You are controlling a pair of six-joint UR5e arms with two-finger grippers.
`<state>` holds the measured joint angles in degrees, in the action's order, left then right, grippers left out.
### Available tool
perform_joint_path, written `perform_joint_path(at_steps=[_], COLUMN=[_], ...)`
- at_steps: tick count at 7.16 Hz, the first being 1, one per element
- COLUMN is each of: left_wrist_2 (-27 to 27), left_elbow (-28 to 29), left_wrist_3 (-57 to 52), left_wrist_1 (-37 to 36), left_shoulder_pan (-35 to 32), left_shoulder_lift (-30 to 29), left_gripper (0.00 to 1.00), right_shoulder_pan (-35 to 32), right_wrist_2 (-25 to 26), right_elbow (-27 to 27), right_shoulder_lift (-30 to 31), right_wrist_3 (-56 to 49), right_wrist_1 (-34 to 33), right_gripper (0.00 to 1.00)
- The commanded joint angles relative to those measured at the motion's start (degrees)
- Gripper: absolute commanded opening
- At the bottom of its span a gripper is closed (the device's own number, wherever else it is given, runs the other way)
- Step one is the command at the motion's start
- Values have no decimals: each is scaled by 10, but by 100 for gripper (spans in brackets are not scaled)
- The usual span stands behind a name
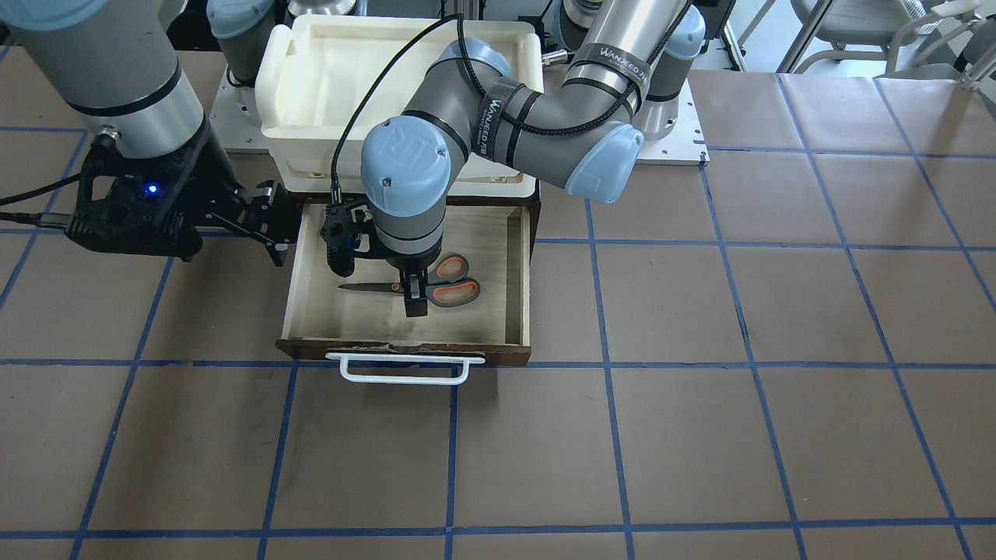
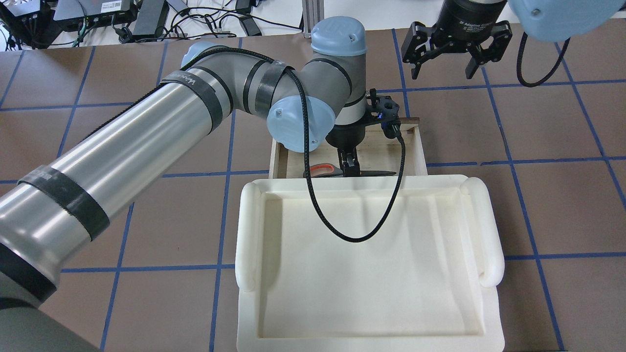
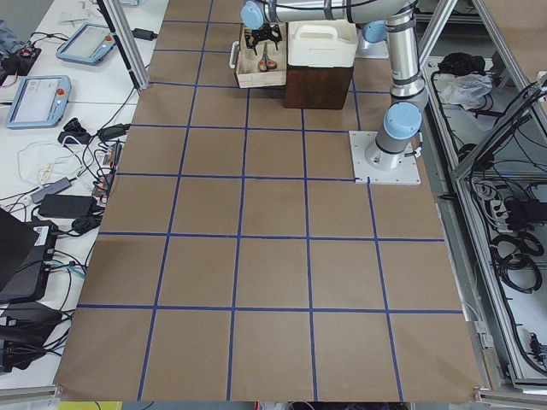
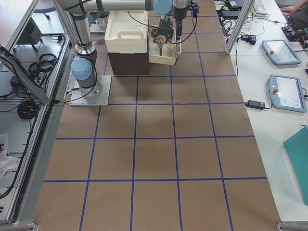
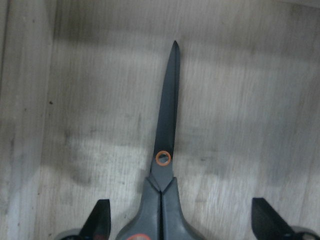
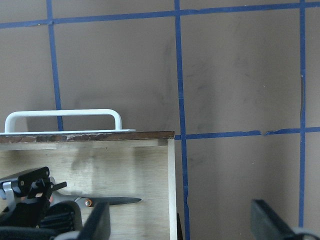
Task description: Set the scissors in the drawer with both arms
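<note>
The scissors (image 1: 451, 292) lie flat on the pale floor of the open drawer (image 1: 405, 351), blades pointing away from the orange-lined handles. My left gripper (image 1: 412, 292) reaches down into the drawer. In the left wrist view its fingertips (image 5: 102, 220) stand wide apart on either side of the scissors (image 5: 165, 150), so it is open and not gripping them. My right gripper (image 1: 278, 225) is open and empty, hovering just outside the drawer's side wall. The right wrist view shows the drawer's front (image 6: 90, 136) and the scissors' blade (image 6: 107, 201).
A cream-white plastic tray (image 2: 249, 230) sits on top of the cabinet (image 3: 318, 85), behind the open drawer. The white bar handle (image 1: 405, 369) sticks out of the drawer's front. Brown table with blue tape lines lies all around.
</note>
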<state>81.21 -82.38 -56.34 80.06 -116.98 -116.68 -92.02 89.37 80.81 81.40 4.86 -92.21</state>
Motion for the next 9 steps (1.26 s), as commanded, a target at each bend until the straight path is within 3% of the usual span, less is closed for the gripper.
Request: perform_joint_path(at_steps=[1, 5, 6, 7, 9], left_wrist_2=[-15, -3, 51, 59, 69], left_elbow=[1, 11, 7, 2, -5], left_wrist_3=[37, 247, 327, 448, 523], left_wrist_1=[-1, -8, 3, 4, 25], left_shoulder_pan=[2, 113, 127, 156, 178], left_shoulder_lift=[20, 104, 137, 152, 179], left_gripper=[100, 100, 100, 100, 100], right_shoulder_pan=[0, -2, -2, -2, -2], right_wrist_2=[-1, -3, -1, -2, -2], right_elbow=[0, 0, 0, 0, 2], right_shoulder_lift=[5, 7, 6, 7, 7], right_wrist_3=[2, -6, -6, -6, -6], right_wrist_1=[4, 8, 9, 9, 9], right_gripper=[100, 100, 100, 100, 100])
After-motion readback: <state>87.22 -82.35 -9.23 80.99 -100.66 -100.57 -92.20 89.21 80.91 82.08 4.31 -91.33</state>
